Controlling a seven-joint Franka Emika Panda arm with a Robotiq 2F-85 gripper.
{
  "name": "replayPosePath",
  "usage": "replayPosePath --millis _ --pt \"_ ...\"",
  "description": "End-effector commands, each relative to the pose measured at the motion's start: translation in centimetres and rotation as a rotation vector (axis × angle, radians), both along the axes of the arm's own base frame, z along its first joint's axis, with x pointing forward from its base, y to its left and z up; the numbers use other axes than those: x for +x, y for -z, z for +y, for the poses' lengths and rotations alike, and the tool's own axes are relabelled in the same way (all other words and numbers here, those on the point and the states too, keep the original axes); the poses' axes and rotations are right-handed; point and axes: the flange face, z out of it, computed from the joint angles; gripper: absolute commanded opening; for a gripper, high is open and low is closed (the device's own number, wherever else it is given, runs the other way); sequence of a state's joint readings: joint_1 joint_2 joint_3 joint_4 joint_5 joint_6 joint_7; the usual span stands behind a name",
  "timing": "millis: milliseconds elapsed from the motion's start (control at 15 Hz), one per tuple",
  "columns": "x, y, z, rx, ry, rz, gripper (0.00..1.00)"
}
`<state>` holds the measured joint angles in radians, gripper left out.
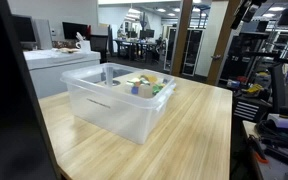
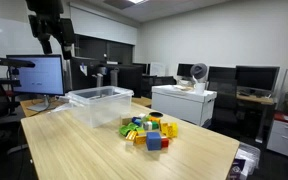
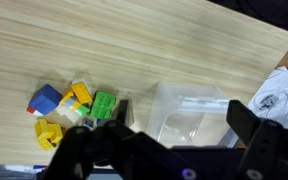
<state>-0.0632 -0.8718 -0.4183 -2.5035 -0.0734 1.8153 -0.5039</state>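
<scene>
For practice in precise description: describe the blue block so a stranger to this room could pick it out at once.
Find the wooden table with a clear plastic bin on it. Beside the bin lies a small pile of coloured blocks. The blue block sits at the pile's edge farthest from the bin, blue where its neighbours are yellow and green.

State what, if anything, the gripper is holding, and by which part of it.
Nothing is held. The gripper hangs open above the table, its jaws empty; the toy blocks and the clear bin lie below, untouched.
</scene>
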Motion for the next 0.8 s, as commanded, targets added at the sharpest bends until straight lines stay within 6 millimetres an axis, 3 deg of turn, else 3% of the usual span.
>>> replayPosePath --millis 0,733 --pt "0.01 -0.06 0.0 0.0 0.0 0.001 1.0" --pt "0.03 -0.05 -0.06 -0.004 0.002 -0.009 1.0"
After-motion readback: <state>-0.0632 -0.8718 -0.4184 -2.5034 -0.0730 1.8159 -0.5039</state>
